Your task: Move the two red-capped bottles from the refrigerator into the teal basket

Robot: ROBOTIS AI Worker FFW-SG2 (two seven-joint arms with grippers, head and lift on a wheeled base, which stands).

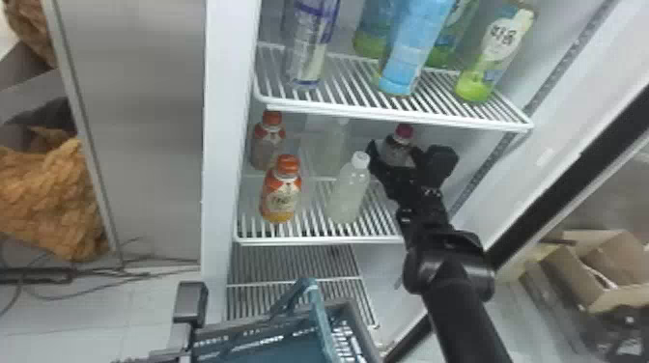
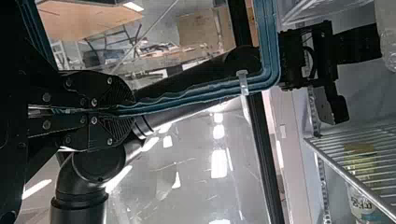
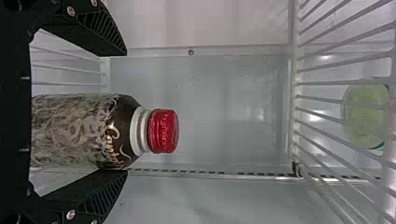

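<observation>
In the head view, my right gripper [image 1: 395,150] is on the middle shelf, its fingers apart on either side of a red-capped bottle [image 1: 404,133]. In the right wrist view, a gap shows between the upper finger of the right gripper [image 3: 125,112] and the dark-necked bottle [image 3: 122,135], which stands upright. At the head view's bottom edge, part of my left gripper [image 1: 190,301] is beside the teal basket [image 1: 285,345]. The left wrist view has the left gripper [image 2: 128,111] shut on the basket's teal handle [image 2: 210,89].
Two bottles with orange-red caps [image 1: 281,198] [image 1: 268,145] stand at the middle shelf's left. A white-capped bottle [image 1: 348,190] is between them and the right gripper, with another pale bottle behind. Several bottles stand on the upper shelf [image 1: 401,116], whose front edge is above the right gripper.
</observation>
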